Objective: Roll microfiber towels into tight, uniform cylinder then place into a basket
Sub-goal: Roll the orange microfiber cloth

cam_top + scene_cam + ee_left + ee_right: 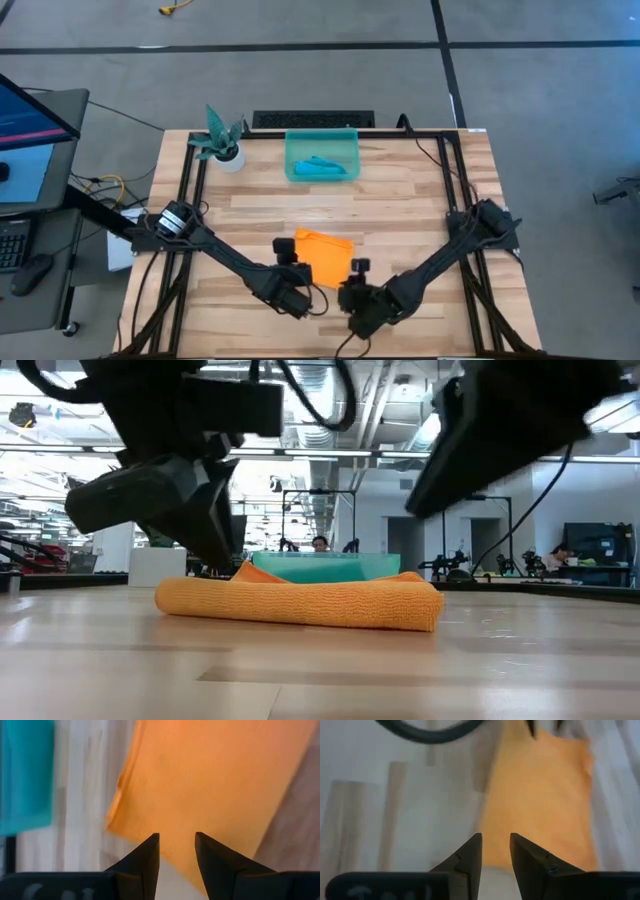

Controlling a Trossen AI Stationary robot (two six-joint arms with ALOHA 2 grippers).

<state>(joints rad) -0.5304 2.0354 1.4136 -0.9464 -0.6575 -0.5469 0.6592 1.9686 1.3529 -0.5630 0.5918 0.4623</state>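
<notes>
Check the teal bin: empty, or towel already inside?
Not empty. High view shows a rolled teal-blue towel lying inside the bin; the orange towel remains on the table.

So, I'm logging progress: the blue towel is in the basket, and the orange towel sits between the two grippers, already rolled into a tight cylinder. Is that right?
Not quite. The orange towel isn't rolled; the low view shows it lying as a flat folded pad on the table. The rest holds: in the high view, the blue towel is in the basket, and the orange one lies between the left gripper and right gripper.
</notes>
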